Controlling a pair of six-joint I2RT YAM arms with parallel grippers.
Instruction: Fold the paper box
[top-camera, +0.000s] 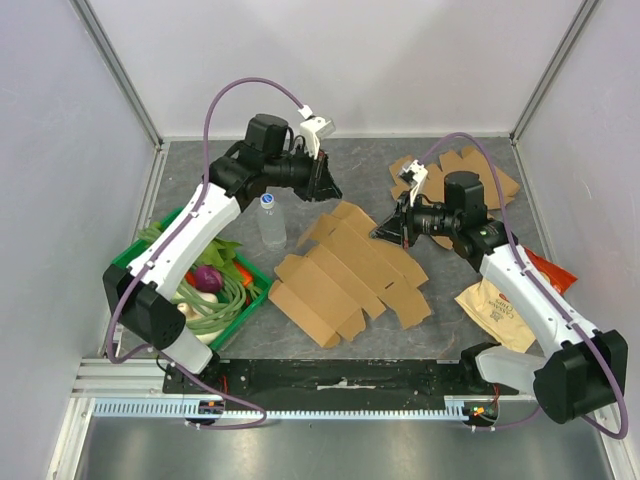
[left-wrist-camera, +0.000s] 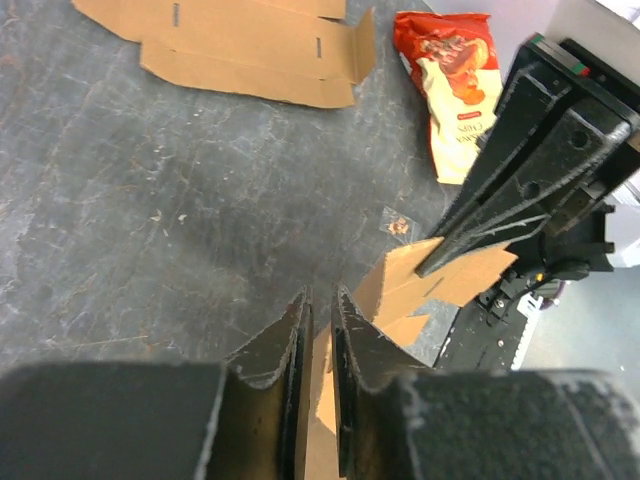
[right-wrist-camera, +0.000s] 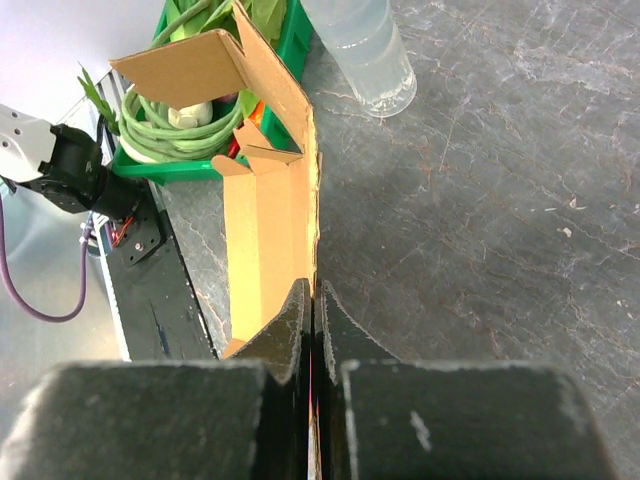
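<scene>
The paper box (top-camera: 345, 275) is held up off the table (top-camera: 360, 165), its first walls being raised; the right gripper (right-wrist-camera: 313, 300) is pinching one edge tight; the left gripper (left-wrist-camera: 320, 315) is near the box with empty, near-closed fingers; next, both are probably needing a coordinated inward turn

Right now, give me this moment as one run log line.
box blank: mostly flat | left jaws: nearly shut, empty | right jaws: shut on its edge | folds: none finished

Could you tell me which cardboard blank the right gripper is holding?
The central blank, pinched by the right gripper; the other blank lies flat at the far right.
</scene>
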